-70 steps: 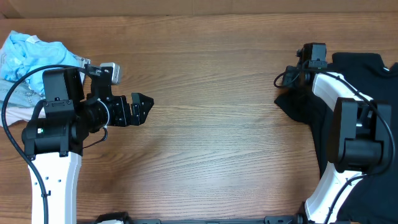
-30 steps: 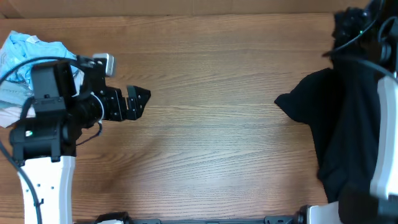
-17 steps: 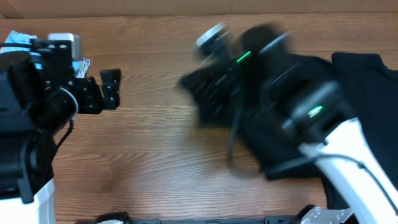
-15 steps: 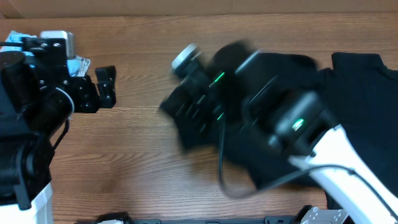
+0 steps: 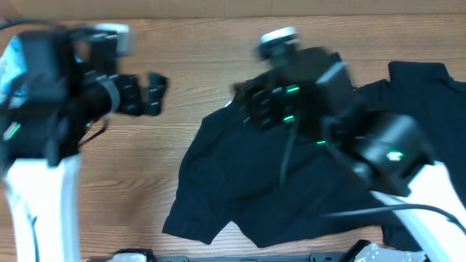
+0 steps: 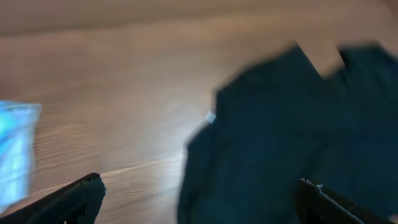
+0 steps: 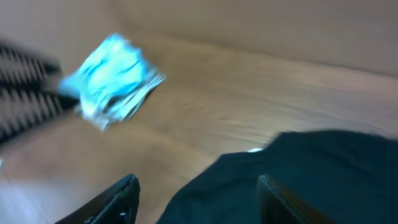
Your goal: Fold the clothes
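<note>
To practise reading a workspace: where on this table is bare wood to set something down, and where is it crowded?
Bare table shows front left, between the left arm and the spread black T-shirt, and along the far edge beyond that shirt. Centre and right are crowded: the right arm over the shirt, a second black shirt beside it.

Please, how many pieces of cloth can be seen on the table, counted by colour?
Black: 2, the middle shirt and the right shirt; more may lie hidden under the right one.
Light blue: 1, the blue cloth.
Total: 3
</note>
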Motion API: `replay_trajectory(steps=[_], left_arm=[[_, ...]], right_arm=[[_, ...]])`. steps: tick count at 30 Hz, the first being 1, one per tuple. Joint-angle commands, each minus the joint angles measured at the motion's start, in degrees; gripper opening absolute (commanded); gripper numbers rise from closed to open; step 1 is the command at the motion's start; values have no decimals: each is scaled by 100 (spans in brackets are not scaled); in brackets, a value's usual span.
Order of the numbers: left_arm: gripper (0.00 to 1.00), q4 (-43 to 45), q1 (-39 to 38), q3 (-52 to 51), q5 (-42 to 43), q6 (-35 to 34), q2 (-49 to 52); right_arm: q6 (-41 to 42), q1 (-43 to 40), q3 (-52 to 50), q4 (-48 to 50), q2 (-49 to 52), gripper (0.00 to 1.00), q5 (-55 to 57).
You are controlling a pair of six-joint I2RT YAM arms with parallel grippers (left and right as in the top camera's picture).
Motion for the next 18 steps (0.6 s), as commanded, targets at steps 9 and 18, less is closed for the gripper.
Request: replay_trajectory(steps=[9,18], left_arm=[[4,1331,-1593,52,389,634,3095],[4,2616,-2013,52,341,979,4964]], right_arm=[[1281,-2256,120,-1344,-216,64,-31],[1279,-2747,120,-1801,39,64,-28]])
